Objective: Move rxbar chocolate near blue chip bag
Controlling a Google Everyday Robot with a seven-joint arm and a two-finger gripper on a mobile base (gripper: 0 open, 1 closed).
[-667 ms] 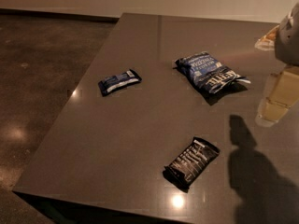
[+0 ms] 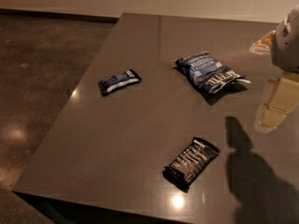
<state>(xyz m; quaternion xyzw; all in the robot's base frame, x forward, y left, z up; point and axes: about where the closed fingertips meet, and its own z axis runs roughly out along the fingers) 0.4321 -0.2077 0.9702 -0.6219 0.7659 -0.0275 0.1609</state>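
The gripper [image 2: 273, 107] hangs at the right edge of the camera view, above the table [image 2: 117, 139] and to the right of both task items; it carries nothing, and it is fully open. Set against the picture a moment earlier, almost nothing has changed: the gripper sits perhaps a touch lower, and its shadow [image 2: 243, 148] falls on the tabletop just right of the rxbar chocolate [image 2: 192, 162]. That bar lies flat near the front edge, in the same place and at the same slant as before, untouched. The blue chip bag [image 2: 209, 72] rests farther back and slightly right, well apart from the bar, also unmoved. A dark-blue bar wrapper [image 2: 119, 81] lies off to the left and plays no part. So the task appears to be at its start: the approach is under way, the bar is not yet grasped, and the whole carry toward the bag remains to be done
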